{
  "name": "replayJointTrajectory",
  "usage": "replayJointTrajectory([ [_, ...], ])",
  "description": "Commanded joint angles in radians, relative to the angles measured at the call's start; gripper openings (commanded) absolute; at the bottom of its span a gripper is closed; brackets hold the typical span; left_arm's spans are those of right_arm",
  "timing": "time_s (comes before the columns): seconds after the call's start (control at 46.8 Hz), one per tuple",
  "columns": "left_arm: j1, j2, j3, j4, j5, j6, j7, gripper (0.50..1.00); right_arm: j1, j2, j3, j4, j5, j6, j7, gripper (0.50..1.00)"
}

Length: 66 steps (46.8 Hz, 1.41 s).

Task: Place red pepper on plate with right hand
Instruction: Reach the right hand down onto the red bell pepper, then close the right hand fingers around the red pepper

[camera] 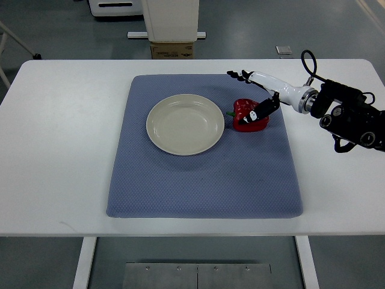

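A red pepper [245,122] with a green stem lies on the blue mat [204,180], just right of the cream plate [185,124], which holds nothing. My right hand [243,95] reaches in from the right edge, its white palm behind and to the right of the pepper. Its long black fingers [238,75] stretch out to the left beyond the pepper's far side. The thumb lies down across the pepper's right top. The hand is spread and has no closed hold on the pepper.
The mat lies on a white table [60,150]. A cardboard box [172,50] and a white machine base stand on the floor past the table's far edge. A cable loops above my right wrist [310,63].
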Motion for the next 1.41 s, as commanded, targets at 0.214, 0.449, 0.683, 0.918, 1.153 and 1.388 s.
replayJointTrajectory([
  [0.214, 0.001, 0.000, 0.000, 0.000, 0.000, 0.000, 0.000, 1.000, 0.006, 0.013, -0.059, -0.039, -0.003, -0.010, -0.007, 0.991],
  [0.449, 0.000, 0.000, 0.000, 0.000, -0.001, 0.000, 0.000, 1.000, 0.006, 0.014, -0.071, -0.046, -0.017, -0.010, -0.035, 0.970],
  [0.683, 0.001, 0.000, 0.000, 0.000, 0.000, 0.000, 0.000, 1.000, 0.006, 0.036, -0.088, -0.048, -0.017, -0.010, -0.055, 0.947],
  [0.918, 0.001, 0.000, 0.000, 0.000, -0.001, 0.000, 0.000, 1.000, 0.006, 0.054, -0.096, -0.048, -0.017, -0.010, -0.066, 0.916],
  [1.153, 0.001, 0.000, 0.000, 0.000, 0.000, 0.000, -0.002, 1.000, 0.005, 0.071, -0.097, -0.080, -0.017, -0.010, -0.072, 0.897],
  [1.388, 0.000, 0.000, 0.000, 0.000, 0.000, 0.000, 0.000, 1.000, 0.002, 0.074, -0.105, -0.091, -0.025, -0.010, -0.073, 0.876],
])
